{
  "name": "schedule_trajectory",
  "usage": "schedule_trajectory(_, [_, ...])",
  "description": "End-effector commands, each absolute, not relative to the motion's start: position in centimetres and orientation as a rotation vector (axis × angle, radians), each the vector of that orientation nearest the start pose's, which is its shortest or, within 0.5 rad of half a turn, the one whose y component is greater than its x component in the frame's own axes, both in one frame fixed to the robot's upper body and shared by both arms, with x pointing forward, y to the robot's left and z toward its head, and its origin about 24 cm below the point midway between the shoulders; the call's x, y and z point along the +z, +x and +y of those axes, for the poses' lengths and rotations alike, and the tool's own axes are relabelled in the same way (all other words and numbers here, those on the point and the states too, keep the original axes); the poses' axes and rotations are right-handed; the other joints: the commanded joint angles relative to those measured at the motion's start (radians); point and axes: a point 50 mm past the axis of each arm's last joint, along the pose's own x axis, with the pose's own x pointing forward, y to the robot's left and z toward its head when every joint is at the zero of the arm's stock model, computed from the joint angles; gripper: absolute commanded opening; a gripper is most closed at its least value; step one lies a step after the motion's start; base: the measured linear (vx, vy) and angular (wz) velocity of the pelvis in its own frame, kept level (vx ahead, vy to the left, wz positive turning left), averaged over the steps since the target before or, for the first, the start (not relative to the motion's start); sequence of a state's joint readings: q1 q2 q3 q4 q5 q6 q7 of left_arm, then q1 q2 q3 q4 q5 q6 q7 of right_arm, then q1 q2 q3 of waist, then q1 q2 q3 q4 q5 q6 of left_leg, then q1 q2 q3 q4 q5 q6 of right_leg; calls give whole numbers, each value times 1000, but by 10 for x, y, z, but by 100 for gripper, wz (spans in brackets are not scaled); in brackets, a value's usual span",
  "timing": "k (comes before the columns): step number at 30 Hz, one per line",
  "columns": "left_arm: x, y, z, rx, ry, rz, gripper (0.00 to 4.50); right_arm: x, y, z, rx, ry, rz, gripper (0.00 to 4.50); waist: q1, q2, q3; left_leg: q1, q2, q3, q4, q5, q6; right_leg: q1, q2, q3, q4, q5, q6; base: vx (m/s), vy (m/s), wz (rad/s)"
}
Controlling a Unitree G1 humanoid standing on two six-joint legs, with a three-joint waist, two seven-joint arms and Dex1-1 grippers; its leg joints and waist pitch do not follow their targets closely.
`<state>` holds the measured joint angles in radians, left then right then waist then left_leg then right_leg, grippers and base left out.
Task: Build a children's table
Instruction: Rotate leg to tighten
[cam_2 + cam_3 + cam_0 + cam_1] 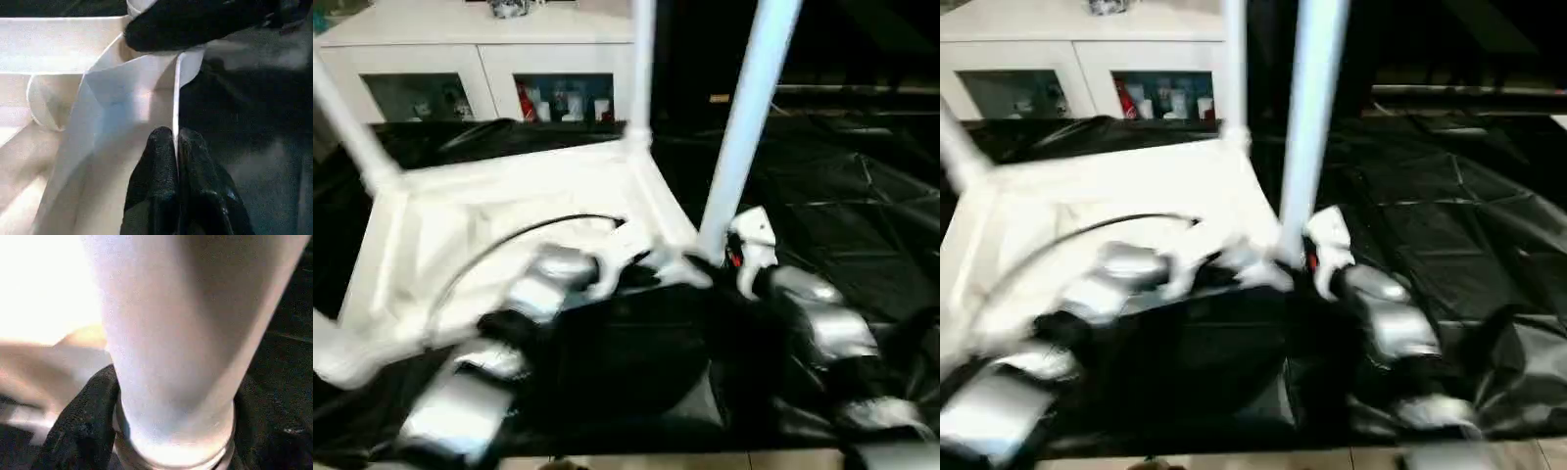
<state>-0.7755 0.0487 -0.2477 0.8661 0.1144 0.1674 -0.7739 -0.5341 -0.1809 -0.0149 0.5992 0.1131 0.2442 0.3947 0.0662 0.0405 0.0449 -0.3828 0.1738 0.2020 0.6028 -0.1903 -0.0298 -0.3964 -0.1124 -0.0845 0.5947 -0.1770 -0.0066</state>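
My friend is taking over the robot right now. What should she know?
Left gripper: shut, pinching the tabletop's thin raised rim by the near corner.
Right gripper: closed around the base of the nearest leg, right at that corner.
The tabletop lies upside down on the black-covered work table.
Done: two far legs, and, stand in their corners.
Left: whether the nearest leg is fully seated cannot be told; check it, then the near left corner.

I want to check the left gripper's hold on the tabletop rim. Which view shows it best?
The left wrist view: the left gripper pinches the thin rim between its fingers. Both eye views show it blurred at the tabletop's near edge.
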Motion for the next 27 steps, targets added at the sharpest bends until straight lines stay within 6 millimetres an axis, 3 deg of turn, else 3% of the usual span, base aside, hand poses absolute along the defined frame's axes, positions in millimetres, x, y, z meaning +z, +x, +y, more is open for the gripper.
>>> schedule_trajectory(1, [46,347,36,-944,267,410,0,16,337,-133,362,9,433,271,-8,-18,-61,23,52,-27,-80,-224,19,37,-52,45,-79,-277,-209,0,0,0])
schedule_trajectory(3, [47,345,28,-967,263,401,0,19,339,-122,395,3,402,271,-10,-20,-62,18,50,-27,-79,-216,29,40,-54,43,-81,-281,-200,0,0,0])
schedule_trajectory(5, [48,345,26,-979,279,383,0,21,339,-117,427,29,390,327,-9,-21,-63,16,50,-28,-78,-210,41,43,-54,43,-82,-277,-195,0,0,0])
schedule_trajectory(7, [48,346,32,-980,290,381,0,27,342,-117,424,51,351,343,-9,-20,-62,15,51,-28,-78,-202,60,43,-53,43,-81,-271,-193,0,0,0])
schedule_trajectory(14, [49,349,59,-1016,327,362,0,43,348,-136,453,35,281,396,-14,-23,-62,12,52,-29,-80,-211,64,43,-52,41,-81,-278,-191,0,0,0])
schedule_trajectory(17, [53,345,71,-1126,339,318,0,48,342,-149,585,-40,278,396,-13,-22,-62,9,49,-28,-77,-208,77,48,-53,40,-83,-274,-192,0,0,0])
schedule_trajectory(21, [60,339,87,-1292,327,318,0,54,320,-164,846,-132,304,396,-1,-17,-69,9,58,-25,-69,-118,119,51,-49,39,-60,-132,-231,0,0,0])
schedule_trajectory(24, [65,337,91,-1353,290,329,0,55,314,-167,914,-163,313,396,7,-13,-73,10,61,-23,-64,-87,139,47,-49,37,-46,-55,-272,0,0,0])
schedule_trajectory(27, [68,334,92,-1416,277,340,0,58,311,-166,956,-161,312,396,9,-12,-71,12,63,-22,-65,-100,134,44,-50,38,-46,-59,-286,0,0,0])
